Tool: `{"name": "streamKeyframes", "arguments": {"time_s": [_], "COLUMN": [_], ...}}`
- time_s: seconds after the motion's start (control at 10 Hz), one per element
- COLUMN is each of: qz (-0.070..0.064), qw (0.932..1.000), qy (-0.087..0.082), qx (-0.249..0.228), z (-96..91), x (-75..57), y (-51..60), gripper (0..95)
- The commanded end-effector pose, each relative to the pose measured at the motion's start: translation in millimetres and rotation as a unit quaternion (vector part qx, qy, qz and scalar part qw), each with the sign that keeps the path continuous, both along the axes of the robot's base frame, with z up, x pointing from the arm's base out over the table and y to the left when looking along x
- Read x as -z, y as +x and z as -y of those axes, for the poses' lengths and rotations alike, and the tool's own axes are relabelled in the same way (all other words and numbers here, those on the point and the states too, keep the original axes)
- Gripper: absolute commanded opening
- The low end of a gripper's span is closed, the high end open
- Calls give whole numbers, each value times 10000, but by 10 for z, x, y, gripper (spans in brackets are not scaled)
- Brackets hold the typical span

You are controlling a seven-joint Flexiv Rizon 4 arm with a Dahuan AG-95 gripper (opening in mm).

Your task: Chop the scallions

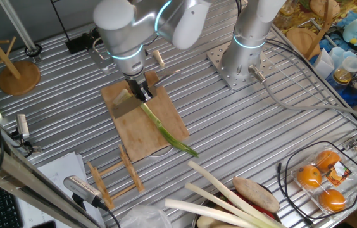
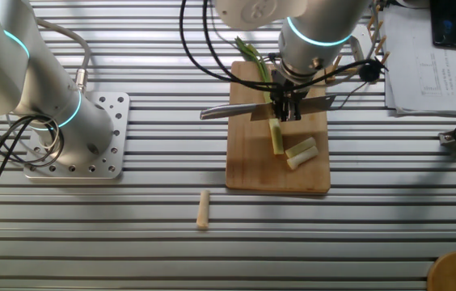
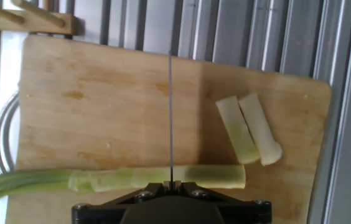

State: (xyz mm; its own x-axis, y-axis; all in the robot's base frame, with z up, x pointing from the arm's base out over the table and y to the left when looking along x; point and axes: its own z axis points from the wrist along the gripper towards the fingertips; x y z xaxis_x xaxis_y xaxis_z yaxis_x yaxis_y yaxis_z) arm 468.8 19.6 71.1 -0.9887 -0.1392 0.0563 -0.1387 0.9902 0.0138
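A long scallion stalk [image 3: 163, 178] lies along the wooden cutting board [image 3: 101, 106], its green leaf end hanging off the board edge [image 1: 181, 147]. Two short pale cut pieces [image 3: 250, 127] rest beside the stalk's cut end. My gripper [image 3: 172, 185] is shut on a knife [image 3: 170, 112], seen edge-on as a thin line that crosses the stalk near its pale end. In the other fixed view the knife [image 2: 240, 110] lies level across the stalk [image 2: 276, 136], with the gripper [image 2: 285, 111] right above it.
A wooden rack [image 1: 112, 180] stands near the board's front corner. Thick pale leek-like stalks [image 1: 229, 196] and a wire basket of oranges [image 1: 321, 180] lie to the right. A small wooden peg [image 2: 204, 210] lies on the slatted table. A second arm's base [image 2: 78, 137] is bolted nearby.
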Motion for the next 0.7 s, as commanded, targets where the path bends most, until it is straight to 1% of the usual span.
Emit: {"name": "streamKeyframes", "arguments": {"time_s": [0.1,0.4,0.7], "qz": [22,49,70], "qw": [10000,10000,10000], "qy": [-17,55,69], "qx": [-26,-17,-6], "z": [8,-7,-48], "x": [32,46,58], "y": [17,27,36], "gripper": [0,0,0]}}
